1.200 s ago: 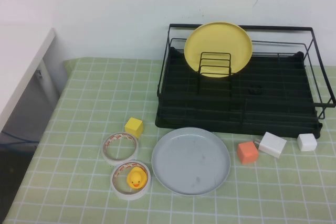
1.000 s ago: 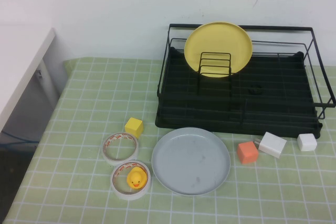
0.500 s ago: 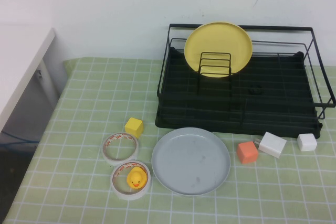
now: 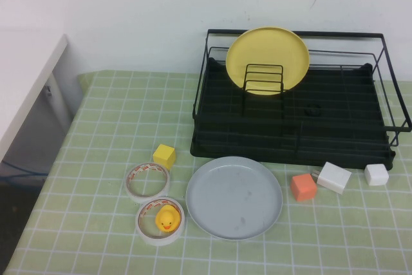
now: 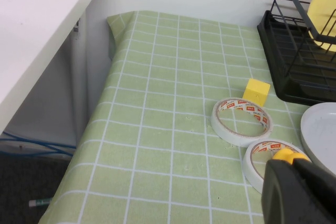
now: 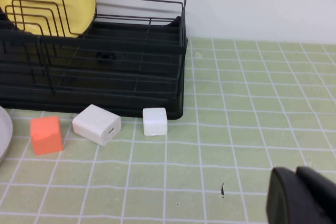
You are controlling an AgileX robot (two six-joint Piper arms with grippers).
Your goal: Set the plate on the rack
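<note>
The light grey plate point(image 4: 234, 198) lies flat on the green checked cloth, just in front of the black wire rack point(image 4: 290, 152). Its edge shows in the left wrist view point(image 5: 323, 129) and the right wrist view point(image 6: 2, 132). A yellow plate point(image 4: 267, 56) stands upright in the rack's dividers. Neither arm shows in the high view. My left gripper point(image 5: 294, 163) is shut and empty, near the table's front left, short of the tape rolls. My right gripper point(image 6: 296, 172) is shut and empty, over the cloth to the right of the rack point(image 6: 105, 48).
Two tape rolls point(image 4: 147, 181) point(image 4: 159, 221) lie left of the plate; the nearer one holds a rubber duck point(image 4: 167, 219). A yellow cube point(image 4: 164, 155) sits behind them. An orange cube point(image 4: 303, 187), a white block point(image 4: 334, 177) and a white cube point(image 4: 376, 174) lie right of the plate. A white counter point(image 4: 26, 75) stands at left.
</note>
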